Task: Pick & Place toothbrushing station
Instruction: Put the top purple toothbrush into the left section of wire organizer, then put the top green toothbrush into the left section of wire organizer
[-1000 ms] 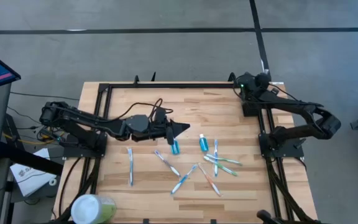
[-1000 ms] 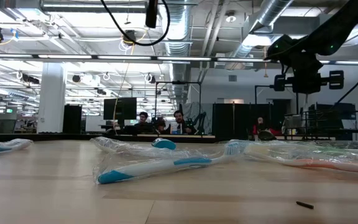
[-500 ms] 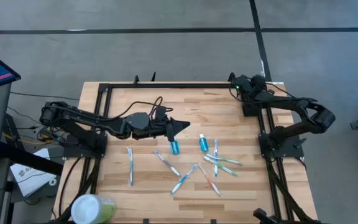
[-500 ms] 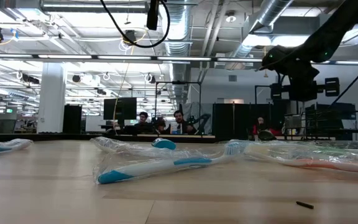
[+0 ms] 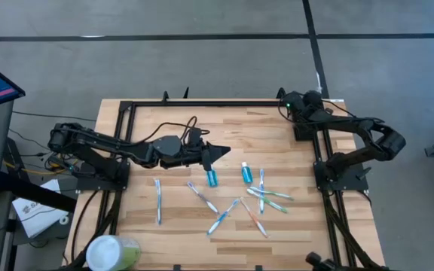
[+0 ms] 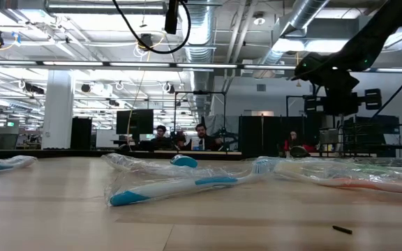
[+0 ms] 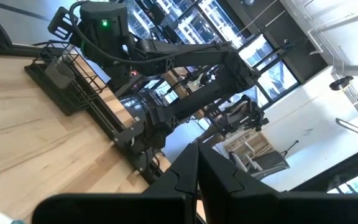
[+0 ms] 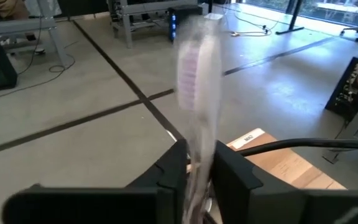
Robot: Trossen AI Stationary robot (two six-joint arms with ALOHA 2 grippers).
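Note:
My right gripper (image 5: 287,98) is raised over the table's far right corner, just opening to let go of a clear-wrapped toothbrush (image 8: 194,93) with pink bristles; it also shows in the low view (image 6: 335,87). A small dark boxy holder (image 5: 305,130) seems to stand at the table's right edge just nearer than it; the left wrist view shows it as a grey box in a black wire rack (image 7: 58,73). My left gripper (image 5: 223,153) is shut and empty above the table's middle, pointing toward the right edge. Its fingers meet in its wrist view (image 7: 197,167). My right gripper is releasing the wrapped toothbrush between its two fingers, on the handle (image 8: 197,158). The brush runs along the fingers, and its bristle head (image 8: 188,65) sticks out well beyond the fingertips. It is lifted clear of the table.
Several wrapped toothbrushes (image 5: 223,216) lie scattered on the near half of the wooden table, one apart at the left (image 5: 157,200). Two small blue tubes (image 5: 212,178) (image 5: 245,175) lie beside them. A pale-green cup with a white lid (image 5: 111,252) stands at the near left corner.
My right gripper, with the toothbrush, has shifted a little toward the table's left at the far right corner, and its elbow has drawn in. It has kept still in the last half second, but for its opening fingers.

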